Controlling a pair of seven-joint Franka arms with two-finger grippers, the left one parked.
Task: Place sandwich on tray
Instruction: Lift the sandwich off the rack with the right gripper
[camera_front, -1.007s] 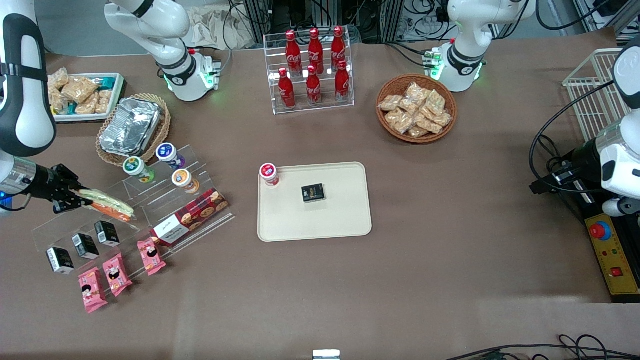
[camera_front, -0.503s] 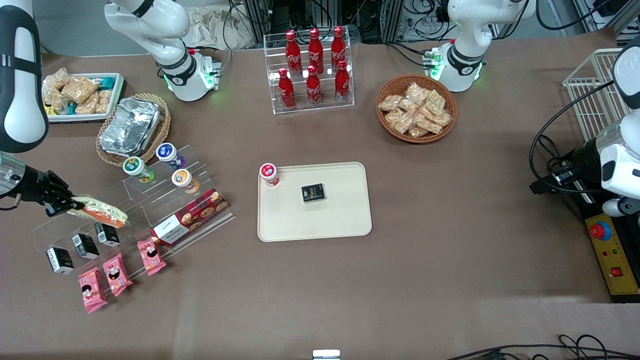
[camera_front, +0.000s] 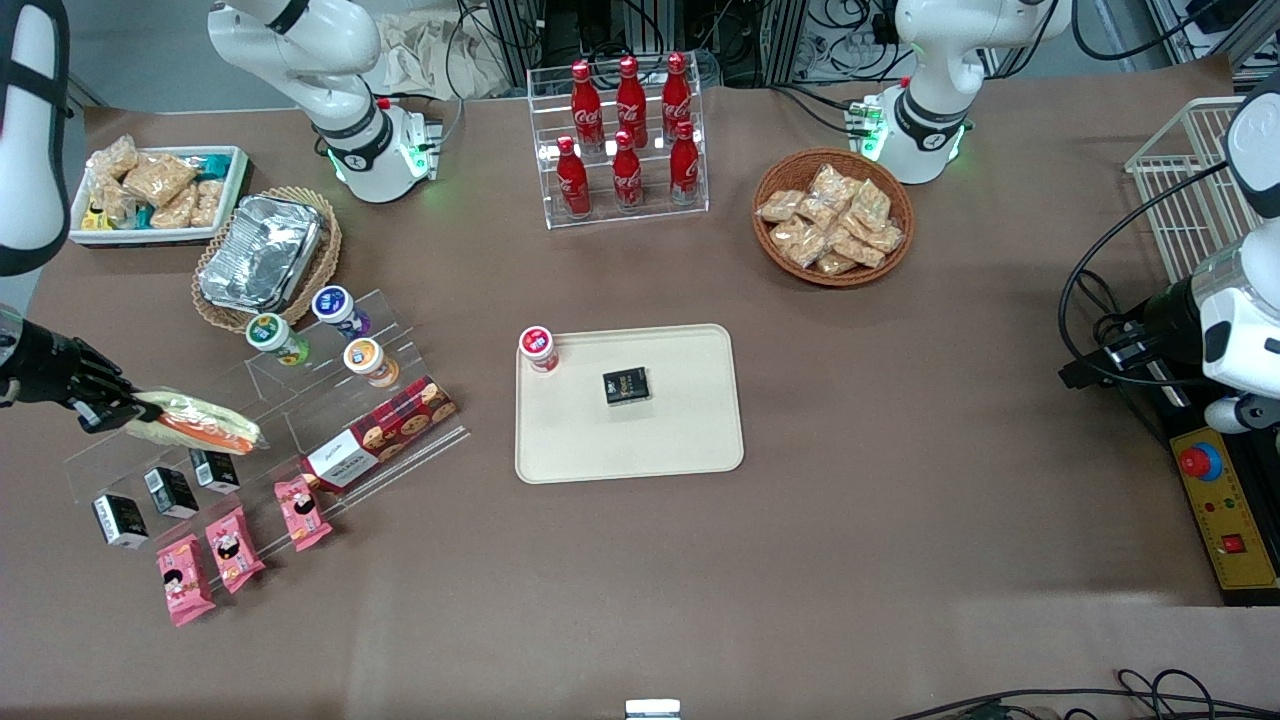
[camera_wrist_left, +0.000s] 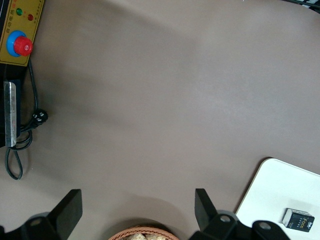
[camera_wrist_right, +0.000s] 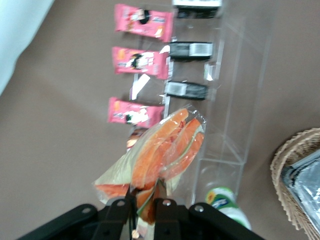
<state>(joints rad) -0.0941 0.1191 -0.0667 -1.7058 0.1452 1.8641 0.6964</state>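
Hand (camera_front: 118, 407) clamped on one end of the wrapped sandwich (camera_front: 196, 424), fingers (camera_wrist_right: 120, 210) pinching the plastic (orange filling visible through wrap). Sandwich hangs above the clear acrylic display stand (camera_front: 300, 420), at the working arm's end of the bench. Tray (camera_front: 680, 440) lies well apart mid-bench, carrying a small black box (camera_front: 626, 386) and a red-lidded cup (camera_front: 538, 347).
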